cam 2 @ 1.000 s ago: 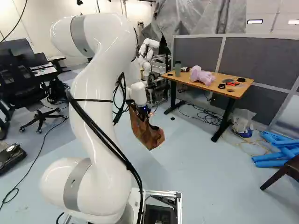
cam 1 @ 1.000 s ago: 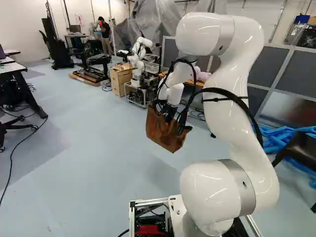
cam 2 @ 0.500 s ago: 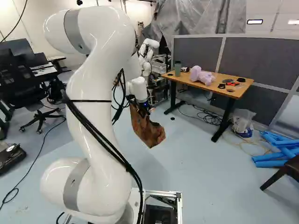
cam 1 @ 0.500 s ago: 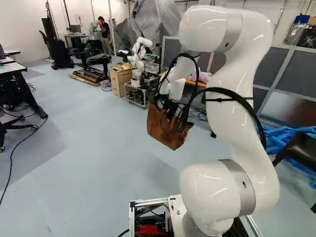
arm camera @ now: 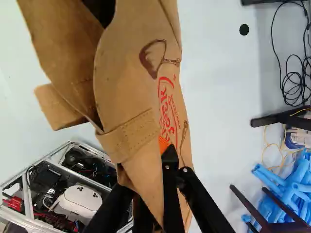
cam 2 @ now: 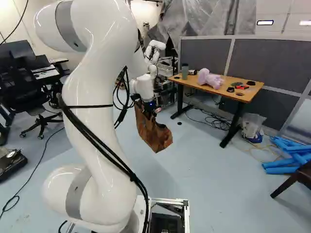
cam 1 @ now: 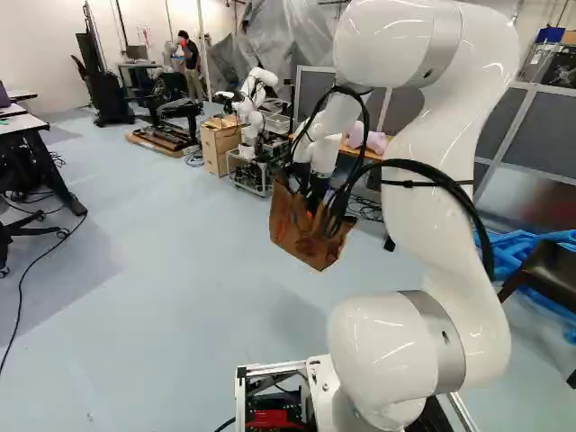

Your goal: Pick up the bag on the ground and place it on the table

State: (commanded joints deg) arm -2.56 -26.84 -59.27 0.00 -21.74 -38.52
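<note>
Pinching the bag (cam 2: 154, 133) in the jaws, centre of right base view, probably lifted to clear the table (cam 2: 194, 83) tbh.

Bag (arm camera: 129, 90) at gripper (cam 2: 148, 108) looking matt, leather-like, arm (cam 1: 409, 346) behind gripper shining glossy, smooth, table (cam 2: 249, 93) beyond gripper showing a wood-like top, floor (cam 2: 204, 170) beneath appearing smooth.
</note>
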